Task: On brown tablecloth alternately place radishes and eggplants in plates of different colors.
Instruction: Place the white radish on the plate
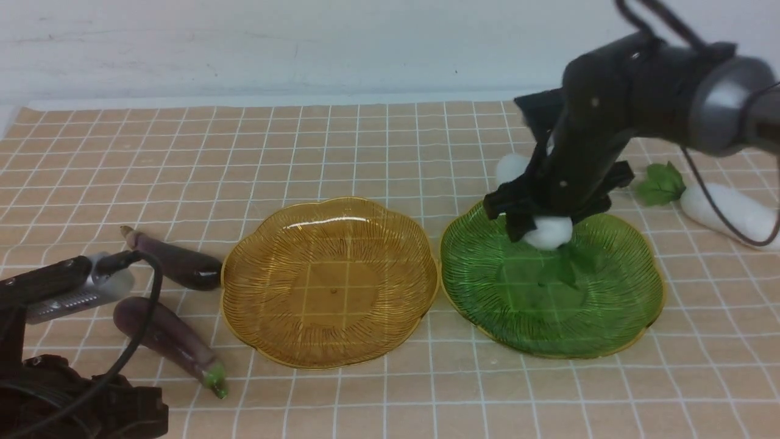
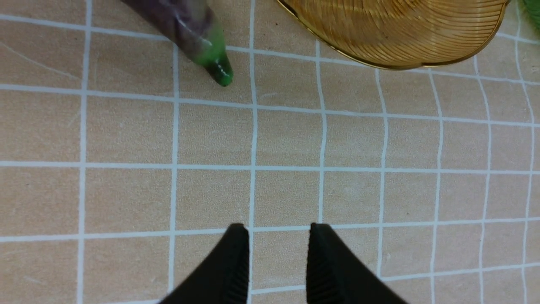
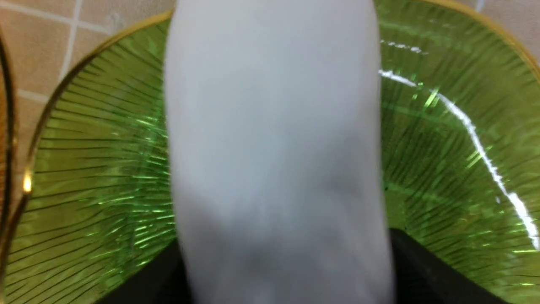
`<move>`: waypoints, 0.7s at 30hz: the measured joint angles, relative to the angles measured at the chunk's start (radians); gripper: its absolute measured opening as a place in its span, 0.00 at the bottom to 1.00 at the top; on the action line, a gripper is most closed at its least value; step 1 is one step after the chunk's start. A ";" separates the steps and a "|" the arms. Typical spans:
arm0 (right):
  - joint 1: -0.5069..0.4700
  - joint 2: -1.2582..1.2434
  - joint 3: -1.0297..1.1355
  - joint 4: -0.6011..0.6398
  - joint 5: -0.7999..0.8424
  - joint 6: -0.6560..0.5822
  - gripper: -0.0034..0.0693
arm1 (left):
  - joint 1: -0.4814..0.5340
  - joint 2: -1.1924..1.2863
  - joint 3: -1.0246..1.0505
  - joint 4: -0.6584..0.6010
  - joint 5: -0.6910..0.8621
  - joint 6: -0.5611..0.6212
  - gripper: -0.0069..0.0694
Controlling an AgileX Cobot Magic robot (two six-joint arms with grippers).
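My right gripper (image 1: 539, 222) is shut on a white radish (image 1: 548, 231) and holds it above the far part of the green plate (image 1: 518, 317), leaves hanging down. In the right wrist view the radish (image 3: 274, 147) fills the middle between the black fingers (image 3: 422, 266) over the green plate (image 3: 93, 169). A second radish (image 1: 731, 210) lies on the brown tablecloth (image 1: 365, 140) at the far right. The amber plate (image 1: 332, 283) is empty. Two eggplants (image 1: 180, 265) (image 1: 170, 341) lie left of it. My left gripper (image 2: 278, 230) is mostly closed and empty over bare cloth, near the green-capped eggplant (image 2: 190, 29).
The two plates stand side by side, almost touching. The amber plate's rim (image 2: 400, 63) shows in the left wrist view. The left arm's body (image 1: 55, 286) sits at the lower left, beside the eggplants. A white wall runs behind the cloth's far edge.
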 joint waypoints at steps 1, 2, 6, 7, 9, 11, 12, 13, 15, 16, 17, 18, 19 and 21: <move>0.004 0.003 0.000 -0.005 0.000 0.003 0.76 | 0.000 0.000 0.000 0.000 -0.001 -0.002 0.33; 0.004 0.006 0.000 -0.006 0.002 0.002 0.79 | 0.000 0.000 0.000 0.000 -0.002 -0.004 0.33; -0.012 0.006 -0.025 -0.005 0.071 -0.045 0.78 | 0.000 0.000 0.000 0.000 -0.009 -0.009 0.33; -0.021 0.006 -0.032 -0.002 0.086 -0.053 0.77 | 0.000 0.000 0.000 0.000 -0.011 -0.010 0.33; -0.051 0.006 -0.065 0.010 0.146 -0.084 0.65 | 0.000 0.000 0.000 0.000 -0.018 -0.010 0.33; -0.116 0.006 -0.108 0.020 0.188 -0.121 0.44 | 0.000 0.000 0.000 0.000 -0.021 -0.010 0.33; -0.147 0.006 -0.124 0.020 0.193 -0.134 0.34 | 0.000 0.000 0.000 0.000 -0.021 -0.010 0.33; -0.198 0.006 -0.145 0.020 0.196 -0.145 0.20 | 0.000 0.000 0.000 0.000 -0.022 -0.010 0.33; -0.262 0.008 -0.167 0.020 0.195 -0.149 0.11 | 0.000 0.000 0.000 0.000 -0.022 -0.010 0.33; -0.316 0.010 -0.179 0.018 0.174 -0.151 0.07 | 0.000 0.000 0.000 0.000 -0.022 -0.010 0.33; -0.358 0.014 -0.182 0.016 0.151 -0.153 0.06 | 0.000 0.000 0.000 0.000 -0.022 -0.010 0.33; -0.396 0.023 -0.186 0.011 0.112 -0.154 0.07 | 0.000 0.000 0.000 0.000 -0.022 -0.010 0.33; -0.430 0.032 -0.188 0.008 0.085 -0.154 0.08 | 0.000 0.000 0.000 0.000 -0.022 -0.010 0.33; -0.477 0.052 -0.188 0.002 0.062 -0.161 0.16 | 0.000 0.000 0.000 0.000 -0.022 -0.010 0.33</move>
